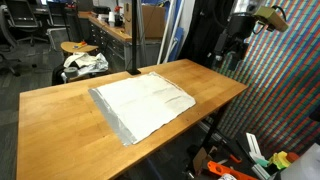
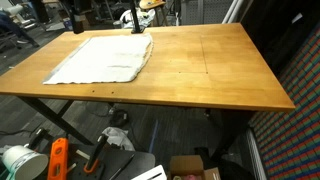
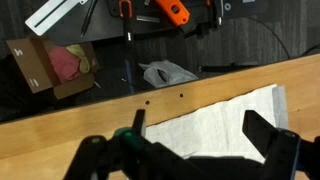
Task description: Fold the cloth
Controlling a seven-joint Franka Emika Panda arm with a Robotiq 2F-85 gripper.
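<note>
In an exterior view the cloth (image 1: 143, 103) lies flat and spread on the wooden tabletop (image 1: 60, 120), stopping short of its edge. A black pole (image 1: 133, 35) rises just behind the cloth's far corner, and past the tabletop a white fabric bundle (image 1: 85, 63) sits on a stool. In an exterior view the cloth (image 2: 100, 60) leaves the far corner area bare. On the floor below are a plastic bag (image 2: 118, 138) and a cardboard box (image 2: 190, 167), and an orange tool lies on a dark side table. In the wrist view the dark jaws stand wide apart with nothing gripped, above the cloth (image 3: 225, 125). Beyond the tabletop's edge, the cardboard box (image 3: 38, 68) is open and holds something reddish-pink (image 3: 68, 62), beside the plastic bag (image 3: 168, 72).
</note>
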